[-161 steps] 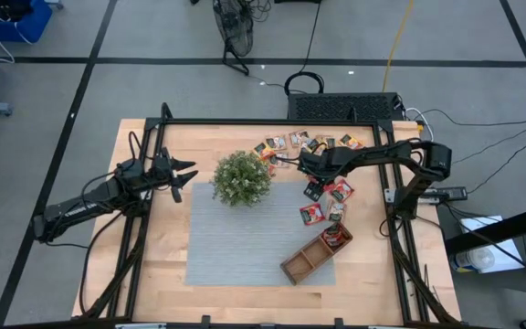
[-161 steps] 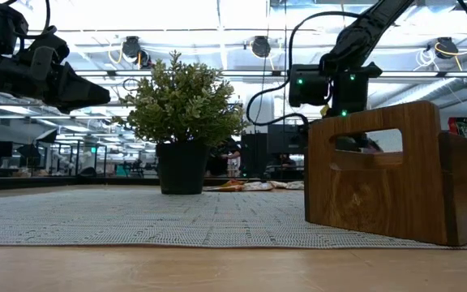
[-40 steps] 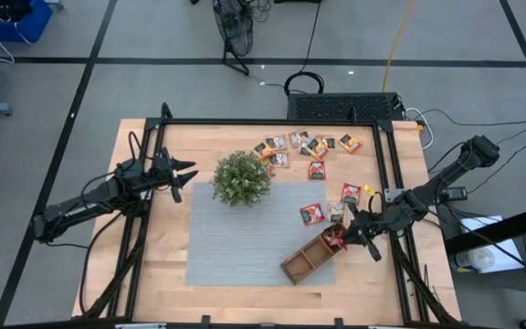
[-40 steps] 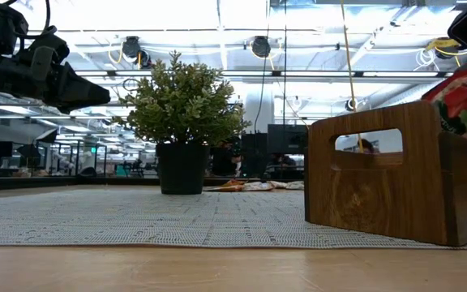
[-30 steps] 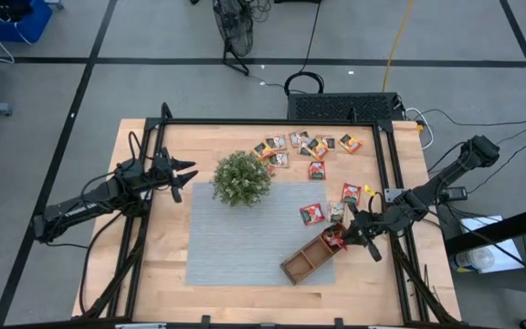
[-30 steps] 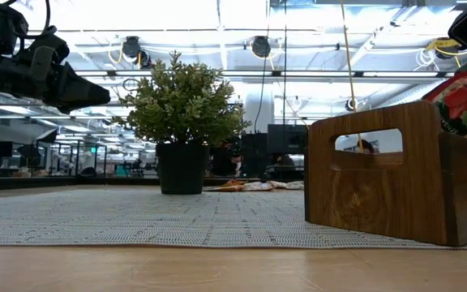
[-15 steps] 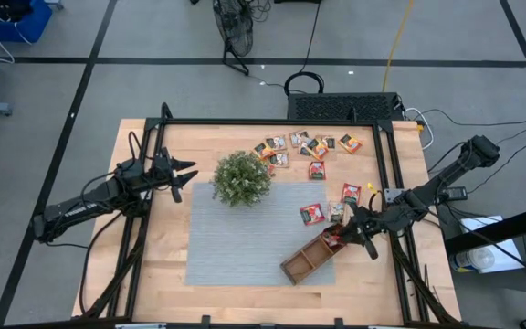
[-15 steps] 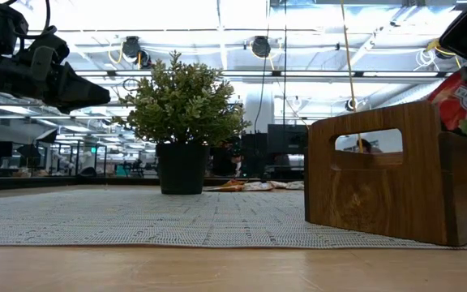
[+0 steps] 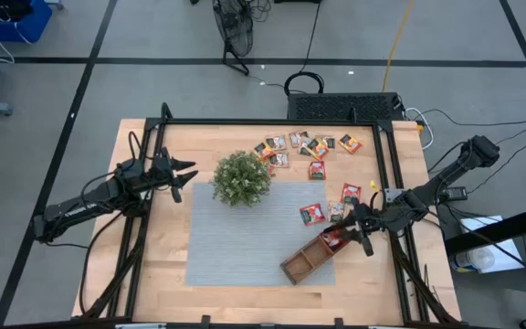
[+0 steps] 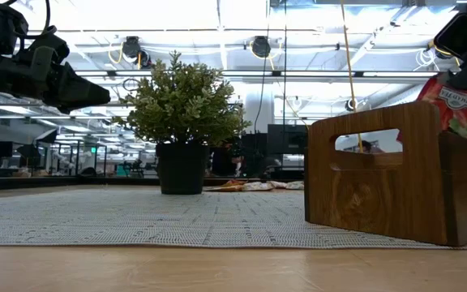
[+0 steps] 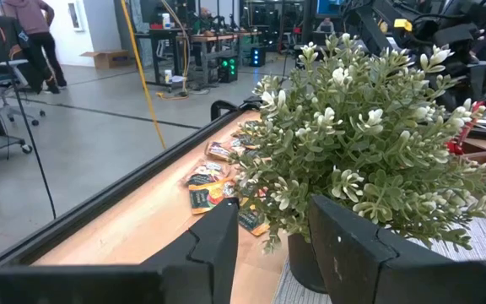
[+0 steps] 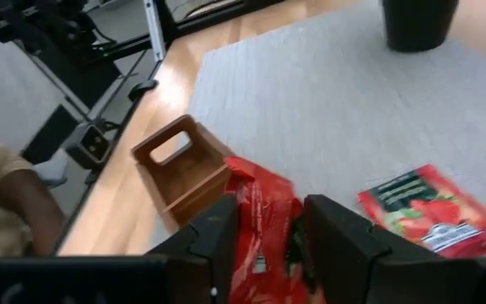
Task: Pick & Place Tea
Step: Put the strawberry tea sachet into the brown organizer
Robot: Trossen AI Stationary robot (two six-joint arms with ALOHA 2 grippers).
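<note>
The big wooden table holds everything, and a grey mat lies in the middle of it to mark the work spot. A small green plant in a dark pot stands at the far left corner of the mat. It looks like it is just there to be in the way, so the arms must reach around it.

The brown wooden tray sits at an angle on the near right part of the mat. It has three little rooms, and it looks like the place where the tea should go. The room at its right end already has red in it.

The left gripper waits over the left side of the table, near the plant. Its jaws are apart and hold nothing.

The right gripper is over the right end of the tray. A red tea sachet sits between its jaws, hanging down above that end room. I cannot tell if the jaws squeeze it or have just let go. It seems to be the drop-off step.

More tea sachets lie in a loose bunch at the far side of the table, and a few more lie near the tray. They are not picked up yet.
</note>
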